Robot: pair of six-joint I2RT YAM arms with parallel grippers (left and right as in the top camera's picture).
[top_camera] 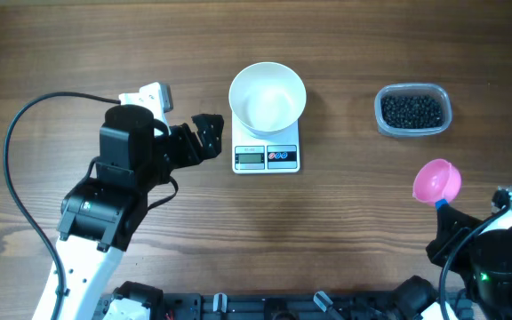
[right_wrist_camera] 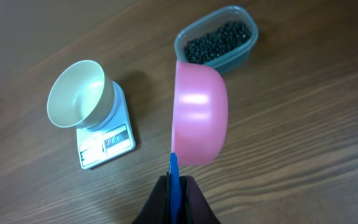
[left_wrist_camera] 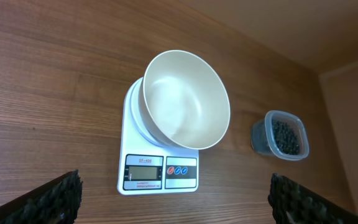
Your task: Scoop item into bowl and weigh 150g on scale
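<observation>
Robotics lab, robot arm (top_camera: 105,204), table (top_camera: 345,240), kitchen scale (top_camera: 266,157)

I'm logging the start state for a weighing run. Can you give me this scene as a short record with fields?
bowl: white, empty, sitting on the scale
item: black grains in a clear tub, to the right of the scale
scoop: pink with a blue handle, no grains visible in it
right gripper: fingers shut on the scoop's handle
left gripper: fingers open, empty, just left of the scale
progress: nothing scooped into the bowl yet
</observation>
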